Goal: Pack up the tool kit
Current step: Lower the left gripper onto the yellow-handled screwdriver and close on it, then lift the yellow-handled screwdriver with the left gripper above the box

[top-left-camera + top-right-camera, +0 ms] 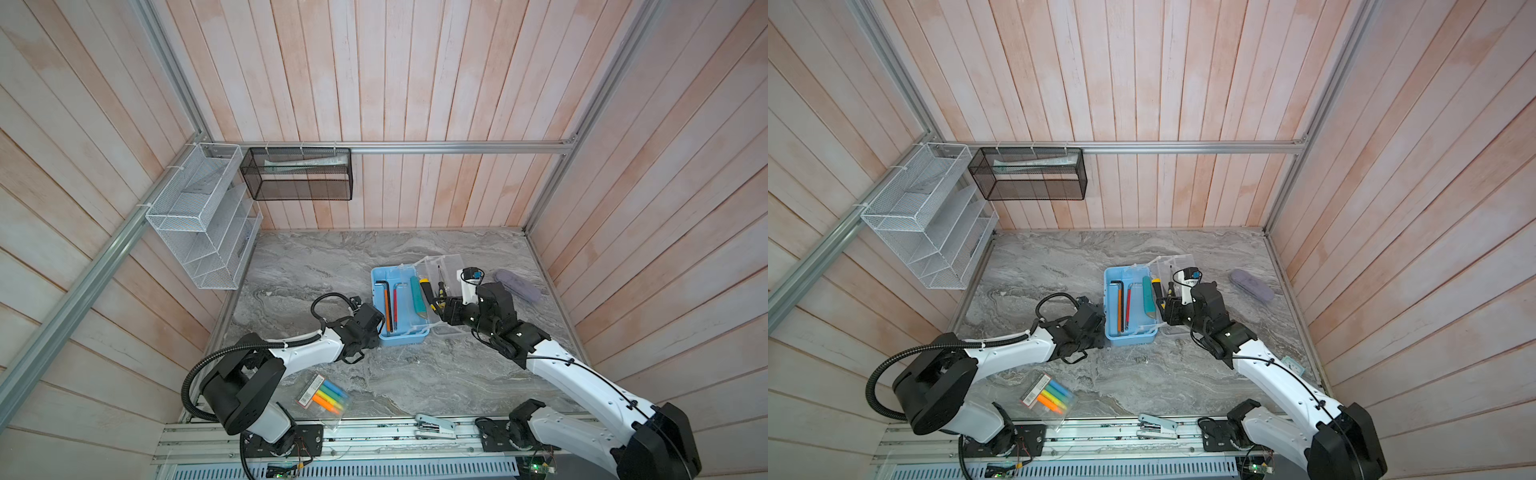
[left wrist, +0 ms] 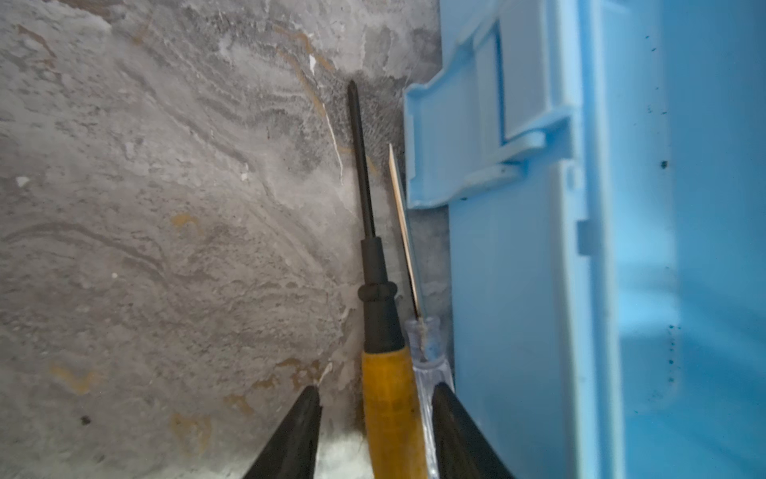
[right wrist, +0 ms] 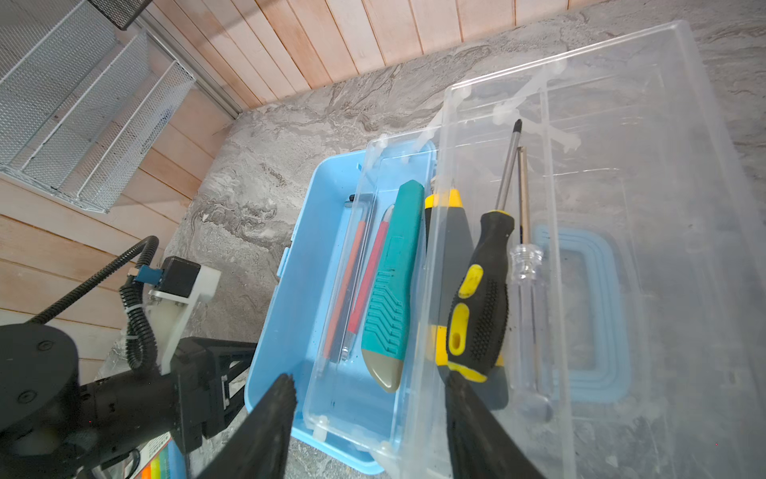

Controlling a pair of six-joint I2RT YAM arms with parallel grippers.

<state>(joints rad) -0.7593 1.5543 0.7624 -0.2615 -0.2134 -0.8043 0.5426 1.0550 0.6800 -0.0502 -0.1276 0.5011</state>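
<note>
As clear lid (image 1: 451, 266) lies open, lt-blue tool kit (image 1: 401, 339) shows tools (image 1: 417, 296).

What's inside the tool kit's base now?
Inside the tool kit: a clear tray, two hex keys sleeved orange and red, a teal utility knife. The floor beneath them is partly bare; whether the keys lie in or under the tray is unclear.

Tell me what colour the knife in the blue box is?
The knife is teal with an olive-grey tip; right wrist view shows it best.
</note>
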